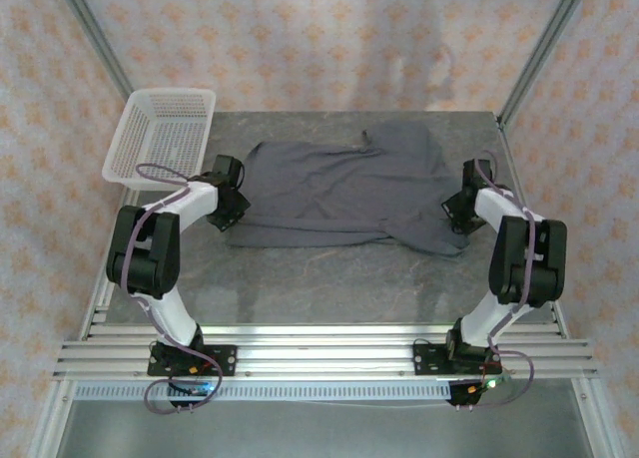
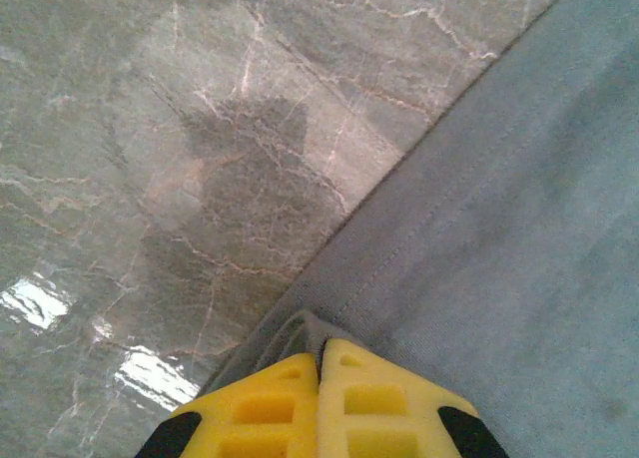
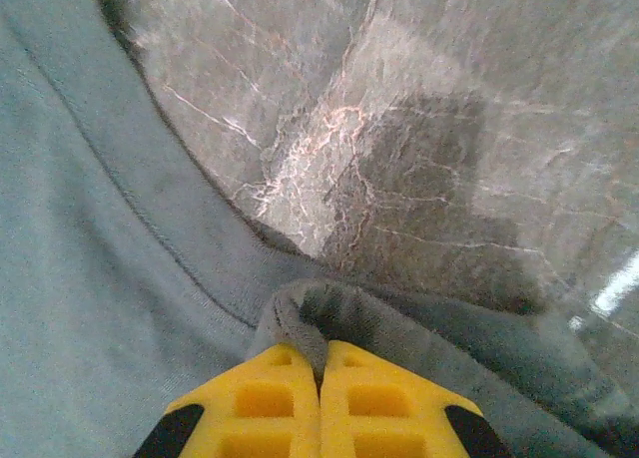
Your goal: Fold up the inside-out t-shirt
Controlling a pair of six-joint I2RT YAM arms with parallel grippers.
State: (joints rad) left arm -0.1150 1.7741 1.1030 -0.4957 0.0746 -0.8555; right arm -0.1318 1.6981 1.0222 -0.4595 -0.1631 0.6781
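- Grey marbled counter (image 1: pixel 329 278) is seen, backed by patterned walls.
- The inside-out t-shirt (image 1: pixel 339 194) is spread flat on it, just right of the white mesh basket (image 1: pixel 160 134).
- The left end effector (image 2: pixel 319 353) is closed on the shirt's hem, on the side nearer the basket.
- The right end effector (image 3: pixel 321 356) is clamped on a bunched edge, on the side away from the basket.

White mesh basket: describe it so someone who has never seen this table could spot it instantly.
Find the grey marbled table. At its far left corner sits the basket. It alone is white, rigid and perforated; the t-shirt beside it is dark, soft cloth.
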